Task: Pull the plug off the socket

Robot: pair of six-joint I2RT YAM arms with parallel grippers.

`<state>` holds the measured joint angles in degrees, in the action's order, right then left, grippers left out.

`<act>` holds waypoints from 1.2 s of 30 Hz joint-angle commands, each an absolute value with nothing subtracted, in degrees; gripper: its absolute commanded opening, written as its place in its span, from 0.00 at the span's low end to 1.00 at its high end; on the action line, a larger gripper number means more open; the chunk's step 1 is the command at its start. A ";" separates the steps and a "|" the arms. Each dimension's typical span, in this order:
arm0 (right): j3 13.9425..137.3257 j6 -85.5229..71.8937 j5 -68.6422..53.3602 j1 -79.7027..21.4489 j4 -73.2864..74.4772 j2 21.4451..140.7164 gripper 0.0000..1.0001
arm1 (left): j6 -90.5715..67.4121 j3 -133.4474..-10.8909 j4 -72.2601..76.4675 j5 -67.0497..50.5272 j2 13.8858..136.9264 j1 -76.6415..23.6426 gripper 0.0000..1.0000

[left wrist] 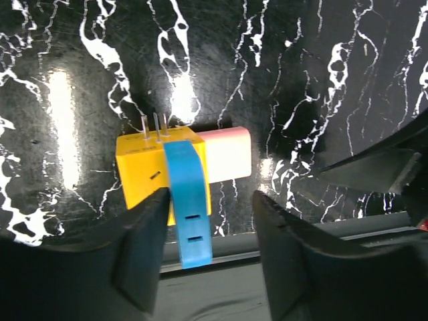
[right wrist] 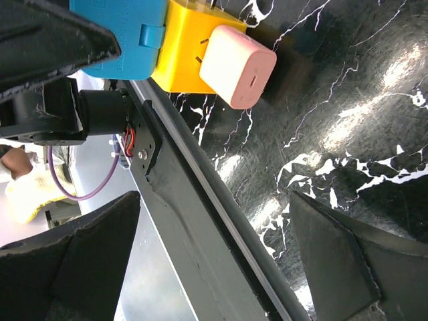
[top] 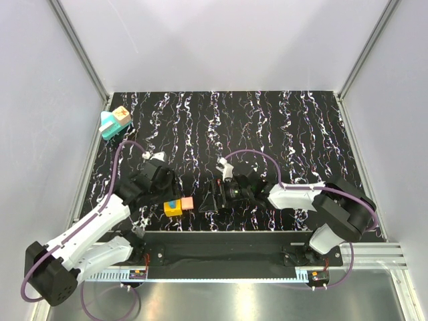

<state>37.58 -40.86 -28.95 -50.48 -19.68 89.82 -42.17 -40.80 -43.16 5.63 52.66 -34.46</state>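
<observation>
Top external view: socket (top: 109, 128), upper left; plug off it, by the left gripper; left gripper (top: 164, 190) and right gripper (top: 208, 197), lower centre, jaws spread, gripping nothing.

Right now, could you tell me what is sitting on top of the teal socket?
Nothing: the plug is off the socket; the socket's face is uncovered.
</observation>
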 commanded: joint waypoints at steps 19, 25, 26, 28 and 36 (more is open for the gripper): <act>41.66 -36.74 -25.67 -49.31 -13.19 88.33 1.00 | -37.98 -44.21 -42.72 13.18 54.75 -39.99 0.23; 40.44 -35.16 -24.09 -48.08 -10.46 85.96 1.00 | -29.98 -45.79 -39.03 8.18 56.78 -41.39 0.08; 40.17 -34.98 -23.56 -47.90 -9.94 85.26 1.00 | -29.45 -45.97 -38.59 8.00 56.52 -42.01 0.08; 39.20 -33.67 -22.59 -47.29 -9.32 83.33 1.00 | -26.82 -45.97 -37.19 6.34 56.25 -42.54 0.08; 36.31 -22.96 -21.97 -46.58 -12.46 79.28 1.00 | -19.43 -45.88 -33.58 3.25 56.60 -46.40 0.17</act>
